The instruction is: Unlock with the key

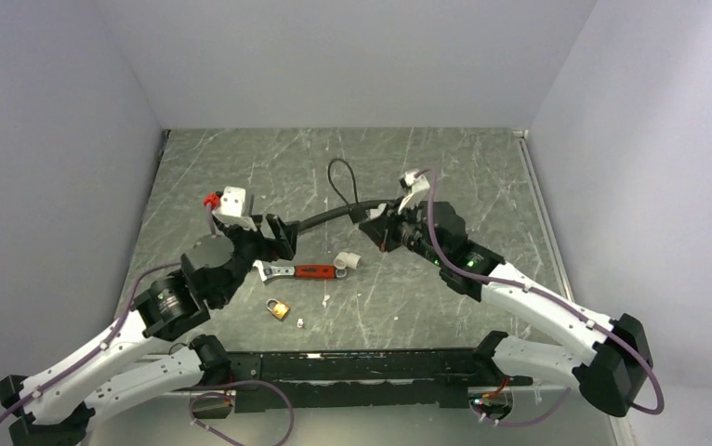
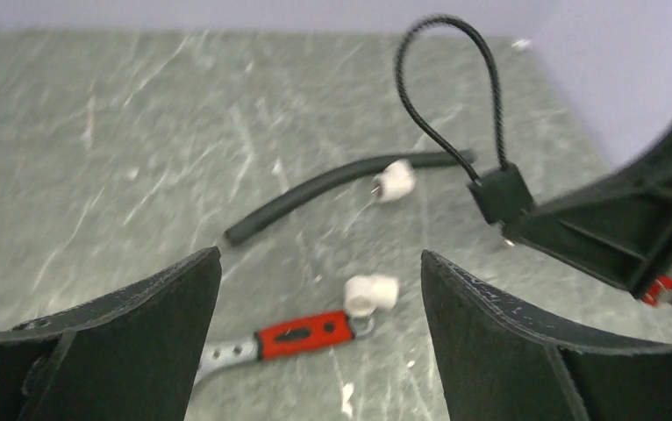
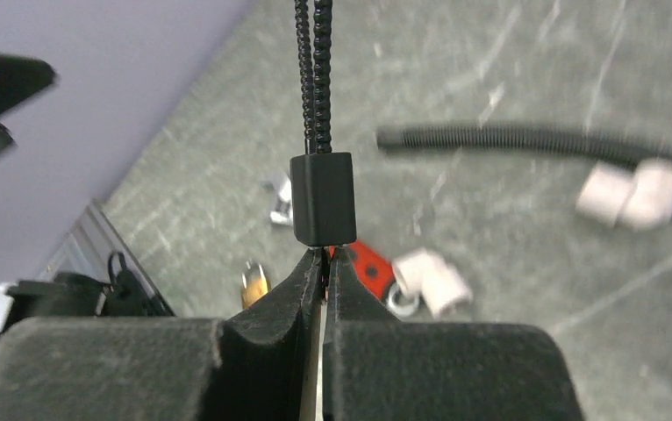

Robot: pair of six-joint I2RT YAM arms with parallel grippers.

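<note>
Right gripper (image 3: 324, 263) pinched tight on the key (image 2: 508, 242) — seated in the black cable lock (image 3: 322, 197); left gripper (image 2: 319, 338) gaped wide — at nine o'clock of it.

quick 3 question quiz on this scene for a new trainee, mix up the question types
1. True or false: the left gripper is shut.
2. Which lies nearest the brass padlock? A black hose B red-handled wrench C white elbow fitting
3. Fill in: the right gripper pinches the ___ at the base of the cable lock.
Key: 1 false; 2 B; 3 key
</note>
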